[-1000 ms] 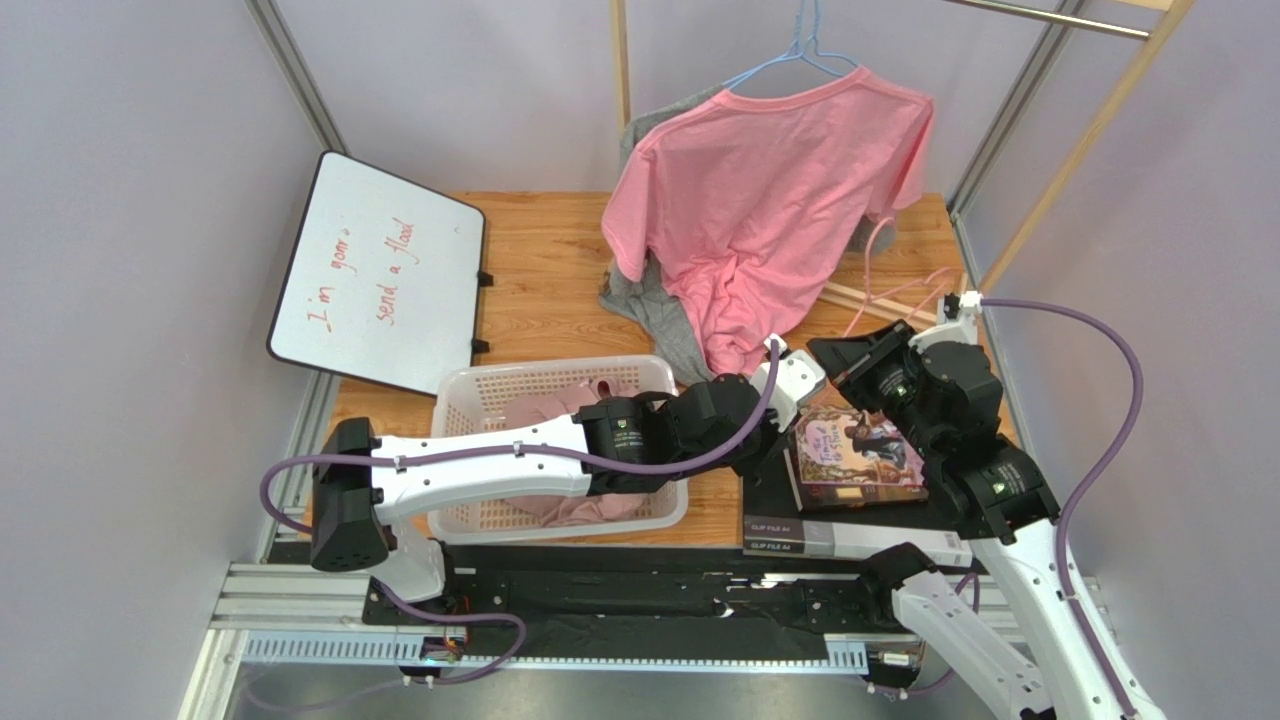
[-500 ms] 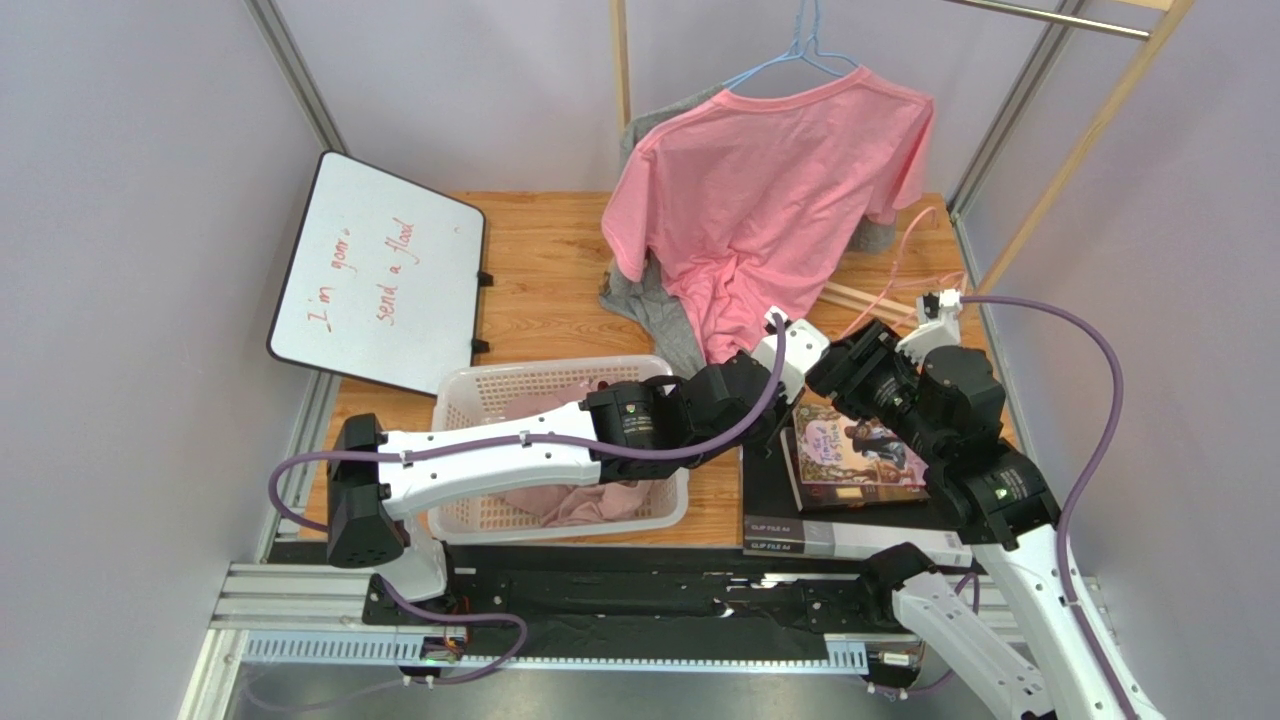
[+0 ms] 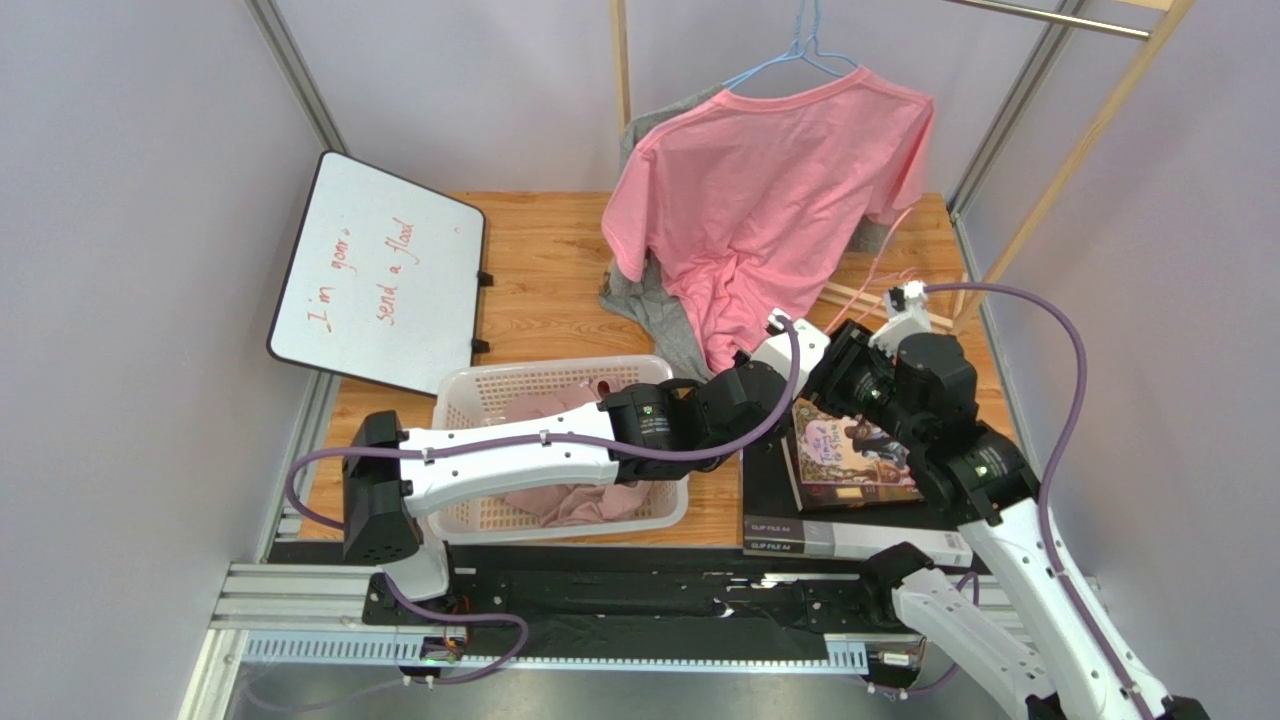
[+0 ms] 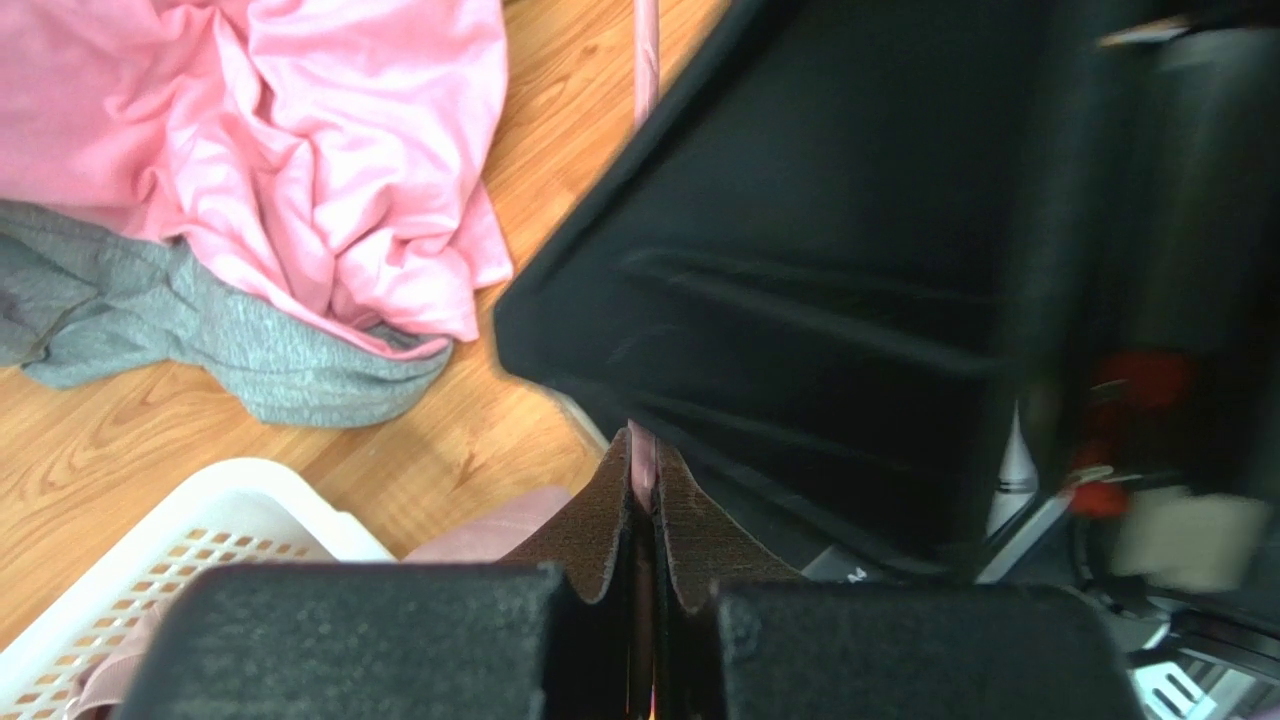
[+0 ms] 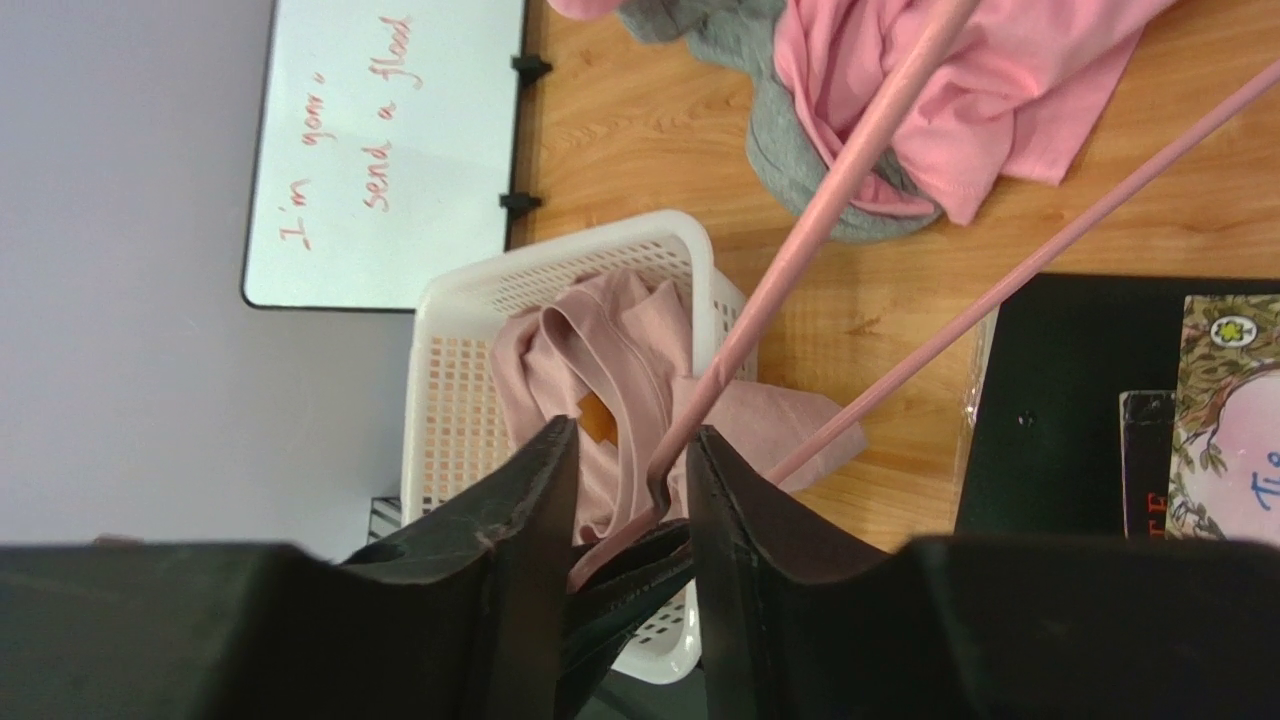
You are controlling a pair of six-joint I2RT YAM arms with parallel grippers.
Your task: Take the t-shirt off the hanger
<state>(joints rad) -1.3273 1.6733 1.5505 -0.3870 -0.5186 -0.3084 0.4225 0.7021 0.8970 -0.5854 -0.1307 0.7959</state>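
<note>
The pink t-shirt [image 3: 774, 180] hangs on a blue hanger [image 3: 804, 60] from the rack at the back; its hem reaches the table and shows in the left wrist view [image 4: 346, 150]. My left gripper [image 3: 796, 360] [image 4: 643, 458] is shut on the thin rod of a separate pink hanger [image 3: 887, 248] [image 4: 645, 60]. My right gripper [image 3: 836, 365] [image 5: 631, 450] is open, right beside the left one. The pink hanger's rod [image 5: 812, 225] passes between its fingers. One rod runs up toward the shirt's hem.
A grey garment [image 3: 654, 308] lies under the shirt's hem. A white basket [image 3: 466, 405] of pinkish cloth stands at front left. A whiteboard [image 3: 383, 270] leans at the left. Books [image 3: 849, 450] on a black box [image 3: 842, 525] lie under the right arm.
The left gripper has moved toward the shirt, and the two grippers are closer together. The pink hanger has stayed up off the table. The right fingers now straddle its rod.
</note>
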